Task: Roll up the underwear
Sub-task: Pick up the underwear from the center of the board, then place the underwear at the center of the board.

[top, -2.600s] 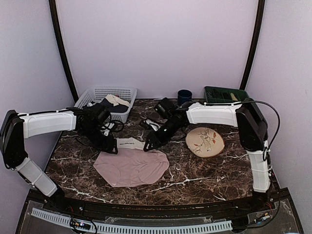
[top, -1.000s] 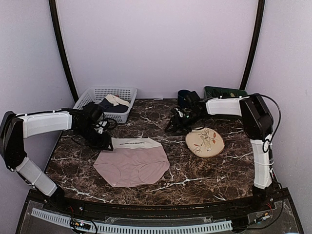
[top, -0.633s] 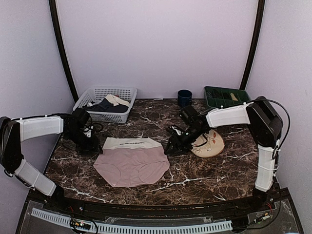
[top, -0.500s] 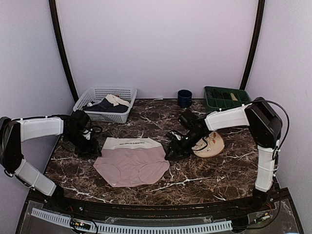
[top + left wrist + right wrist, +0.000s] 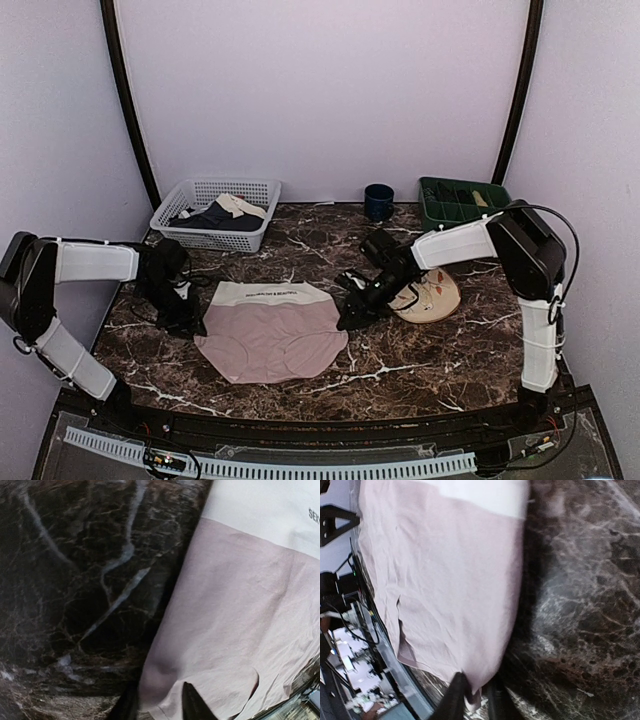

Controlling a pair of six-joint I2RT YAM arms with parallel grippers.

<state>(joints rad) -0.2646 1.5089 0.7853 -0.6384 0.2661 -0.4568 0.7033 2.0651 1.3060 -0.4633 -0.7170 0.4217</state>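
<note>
The left fingers (image 5: 131, 707) stand narrow at the bottom of the left wrist view, one on each side of the underwear's (image 5: 270, 340) left hem, low on its side near the leg opening. The cloth edge runs in between them, but their tips only just show at the bottom of the frame, so I cannot tell whether they are pinching it. The right fingers (image 5: 454, 697) are narrower, set astride the opposite hem at about the same height. A small fold of pink fabric drops into the gap, and again I cannot tell whether it is pinched.

The underwear lies flat and spread in the middle of the marble table (image 5: 400, 350), between the two arms. Its cream waistband (image 5: 272, 294) is toward the far side and the rounded crotch end toward the near edge. A painted plate (image 5: 440, 295) sits just beyond the right arm's wrist, apart from the cloth.

The fabric looks thin, light and limp, with fine wrinkles. It should fold at a touch, drag across the stone if pulled and sag wherever it is not supported. Only the waistband appears to have some body. For a tidy roll, matched holds on both side hems at the same height look right, so the cloth turns over evenly and does not skew. Each hold should take the full thickness at the hem, since a shallow pinch would likely slip off.
</note>
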